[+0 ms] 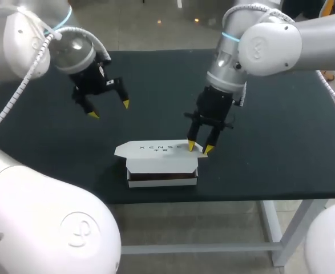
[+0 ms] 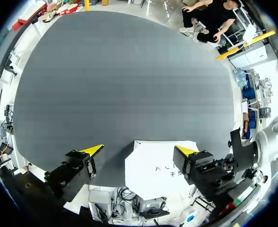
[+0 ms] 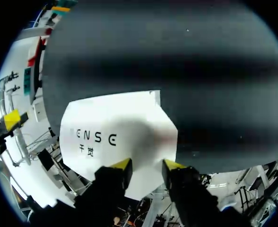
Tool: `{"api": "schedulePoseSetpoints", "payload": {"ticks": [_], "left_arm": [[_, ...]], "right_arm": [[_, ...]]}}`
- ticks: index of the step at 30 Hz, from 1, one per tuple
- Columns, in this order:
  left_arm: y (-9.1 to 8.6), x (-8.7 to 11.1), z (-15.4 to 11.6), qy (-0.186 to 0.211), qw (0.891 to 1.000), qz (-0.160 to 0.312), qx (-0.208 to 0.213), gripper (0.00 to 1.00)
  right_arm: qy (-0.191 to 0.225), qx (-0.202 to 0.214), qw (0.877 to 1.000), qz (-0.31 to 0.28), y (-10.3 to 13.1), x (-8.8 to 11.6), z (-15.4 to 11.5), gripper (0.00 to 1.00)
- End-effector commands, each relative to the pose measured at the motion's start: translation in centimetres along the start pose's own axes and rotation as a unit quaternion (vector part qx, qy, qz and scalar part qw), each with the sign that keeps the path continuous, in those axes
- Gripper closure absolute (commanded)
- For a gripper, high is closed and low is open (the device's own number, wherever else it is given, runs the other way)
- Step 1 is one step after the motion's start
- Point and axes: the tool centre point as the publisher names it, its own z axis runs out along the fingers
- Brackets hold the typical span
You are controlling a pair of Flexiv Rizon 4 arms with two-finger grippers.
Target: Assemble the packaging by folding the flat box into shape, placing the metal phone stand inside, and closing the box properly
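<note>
A white box (image 1: 161, 166) stands near the table's front edge, its printed lid (image 1: 156, 149) lying almost flat over a dark gap along the front. No metal phone stand shows. My right gripper (image 1: 200, 148) points down at the lid's right end, fingers partly apart, tips on the tapered end flap (image 3: 162, 137) with nothing pinched between them. In the right wrist view the gripper (image 3: 147, 165) is over the lid (image 3: 115, 132). My left gripper (image 1: 109, 109) hangs open above the table, behind and left of the box. From the left wrist, the box (image 2: 153, 165) lies under and ahead of that open gripper (image 2: 139, 150).
The dark table (image 1: 281, 131) stretches behind and to both sides of the box. The box sits close to the table's front edge (image 1: 241, 197).
</note>
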Motion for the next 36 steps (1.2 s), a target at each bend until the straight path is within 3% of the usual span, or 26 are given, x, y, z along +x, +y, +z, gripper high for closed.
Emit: {"api": "schedulePoseSetpoints", "payload": {"ticks": [1, 7, 11, 12, 14, 25, 27, 28, 30, 32, 34, 36], "left_arm": [[-0.6, 0.8, 0.2, -0.052, 0.997, -0.031, -0.040, 0.00], [-0.5, 1.4, 1.5, -0.062, 0.986, -0.097, -0.117, 0.00], [0.1, 1.2, 2.2, -0.066, 0.983, -0.097, -0.141, 0.00], [0.4, 1.2, 2.5, -0.072, 0.982, -0.103, -0.142, 0.00], [0.9, 1.1, 2.9, -0.101, 0.983, -0.123, -0.096, 0.00], [0.9, 1.1, 2.9, -0.101, 0.983, -0.123, -0.096, 0.00], [0.9, 1.5, 3.4, -0.097, 0.977, -0.145, -0.124, 0.00], [1.3, 1.5, 3.6, -0.090, 0.978, -0.140, -0.129, 0.02], [1.8, 1.5, 4.0, -0.079, 0.975, -0.155, -0.141, 0.24], [2.7, 1.5, 4.3, -0.074, 0.973, -0.161, -0.145, 0.33], [3.6, 1.3, 4.4, -0.062, 0.974, -0.156, -0.154, 0.50], [4.3, 1.2, 4.5, -0.058, 0.976, -0.145, -0.154, 0.52]], "right_arm": [[0.001, -0.002, 1.000, 0.002, -0.1, -0.1, 0.0, 0.55], [0.001, -0.002, 1.000, 0.005, -0.1, -0.2, 0.2, 0.55], [0.003, -0.002, 1.000, 0.005, -0.1, -0.2, 0.3, 0.55], [0.003, -0.002, 1.000, 0.005, -0.1, -0.2, 0.3, 0.55], [0.004, -0.002, 1.000, 0.005, -0.1, -0.2, 0.3, 0.55], [0.000, -0.002, 1.000, 0.004, 0.1, -0.1, 0.3, 0.56], [0.001, -0.003, 1.000, 0.004, 0.1, 0.0, 0.2, 0.56], [0.002, -0.003, 1.000, 0.005, 0.1, 0.0, 0.2, 0.56], [0.002, -0.003, 1.000, 0.005, 0.1, 0.0, 0.2, 0.56], [0.003, -0.003, 1.000, 0.005, 0.1, 0.0, 0.2, 0.56], [0.003, -0.005, 1.000, 0.005, 0.0, -0.1, 0.1, 0.56], [0.004, -0.006, 1.000, 0.006, 0.0, -0.1, 0.1, 0.56]]}}
